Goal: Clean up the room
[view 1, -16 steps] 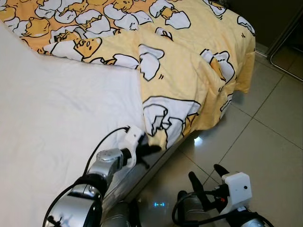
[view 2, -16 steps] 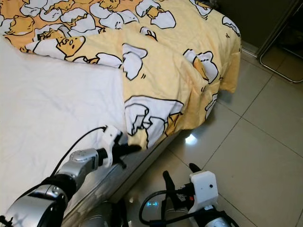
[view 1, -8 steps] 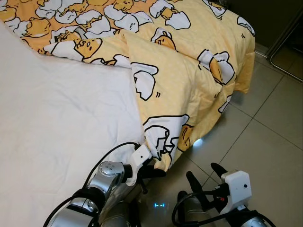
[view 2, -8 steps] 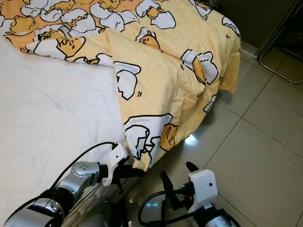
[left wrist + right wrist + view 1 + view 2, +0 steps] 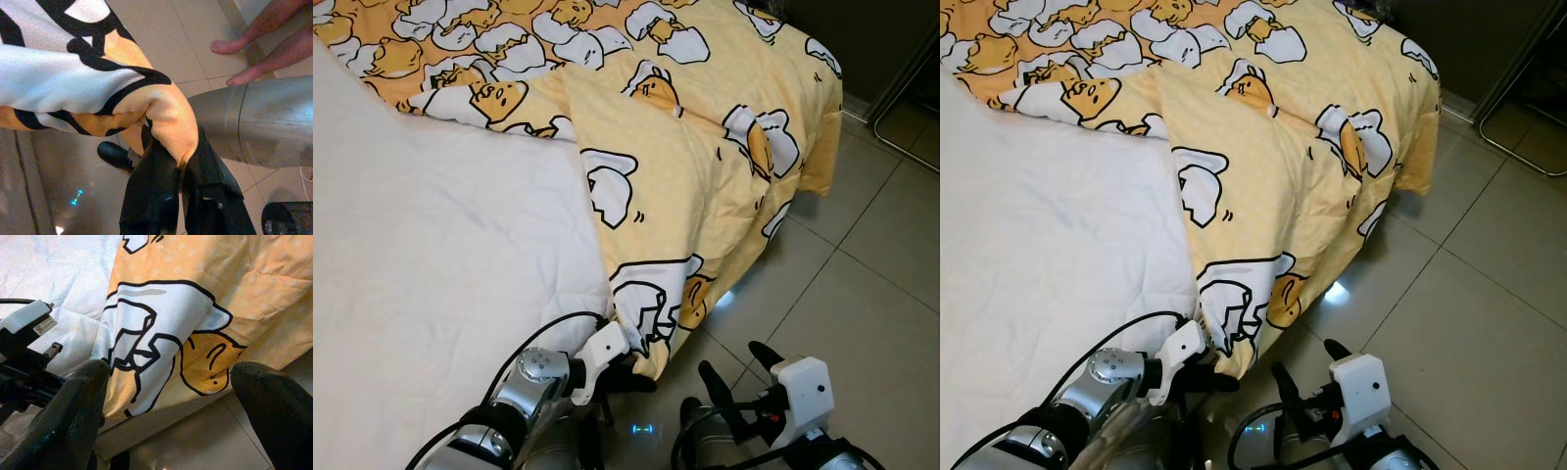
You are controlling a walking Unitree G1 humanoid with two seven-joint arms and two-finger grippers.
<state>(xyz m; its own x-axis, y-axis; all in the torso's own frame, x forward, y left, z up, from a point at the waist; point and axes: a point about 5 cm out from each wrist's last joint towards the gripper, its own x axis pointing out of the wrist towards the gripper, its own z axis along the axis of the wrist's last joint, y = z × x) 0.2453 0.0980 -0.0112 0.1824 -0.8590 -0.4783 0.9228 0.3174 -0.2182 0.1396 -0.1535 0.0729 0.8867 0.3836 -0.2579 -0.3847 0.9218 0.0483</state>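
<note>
A yellow quilt printed with white-and-orange egg figures covers the far part of the bed and hangs over its right side. Its folded-back flap runs down to the bed's near edge. My left gripper is shut on the quilt's corner there, low beside the mattress; the cloth bunches between the black fingers. My right gripper hovers open above the floor just right of it, empty, with its fingers pointing at the hanging quilt.
The bare white sheet covers the left of the bed. Beige floor tiles stretch to the right, with a metal frame at the far right. A person's bare toes rest on the floor in the left wrist view.
My left gripper has moved out from the bed toward me, dragging the quilt corner with it. The flap now hangs longer and narrower. The right gripper has barely moved.
</note>
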